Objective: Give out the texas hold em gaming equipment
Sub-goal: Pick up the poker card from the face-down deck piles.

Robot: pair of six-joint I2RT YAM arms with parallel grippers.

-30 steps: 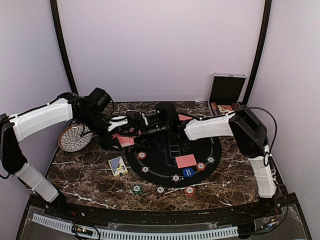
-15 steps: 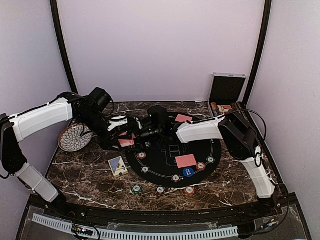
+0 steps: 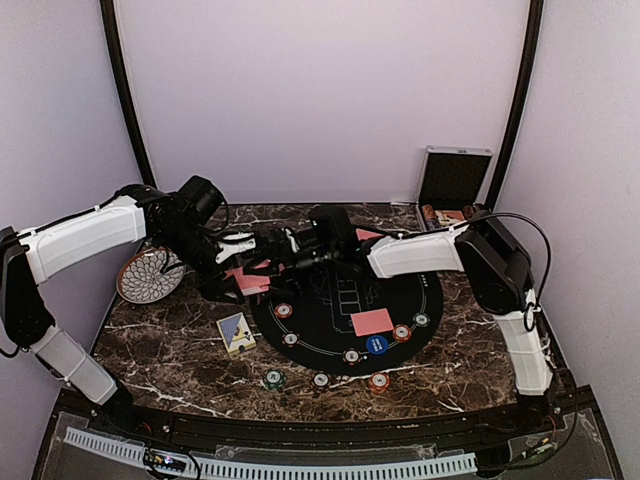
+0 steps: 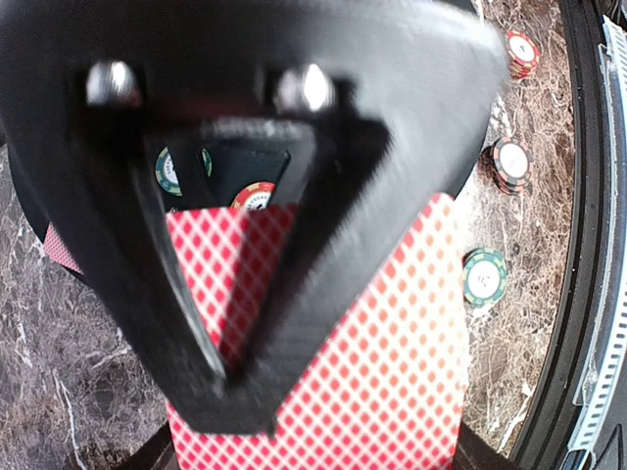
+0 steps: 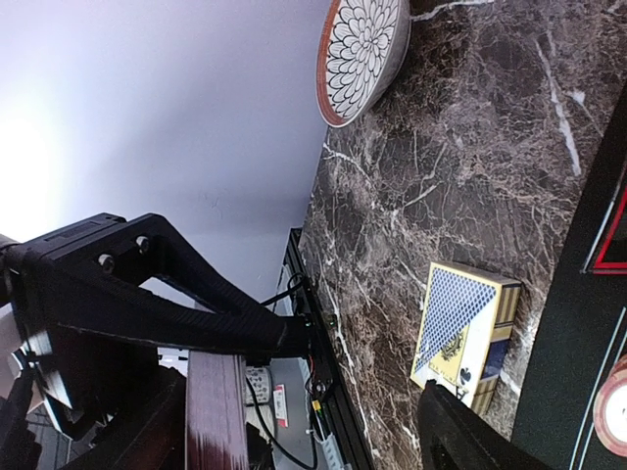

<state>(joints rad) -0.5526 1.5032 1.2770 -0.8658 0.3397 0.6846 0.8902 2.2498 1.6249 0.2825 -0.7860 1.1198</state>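
My left gripper is clamped tight on the stack of red-backed, diamond-patterned playing cards. It holds them above the dark marble table, left of the middle and toward the far edge. My right gripper faces the stack from the right side, jaws wide apart and empty. The stack turns its thin edge toward them and sits in the gap between them, nearer one finger. I judge the right jaws must line up across that edge to take the top card.
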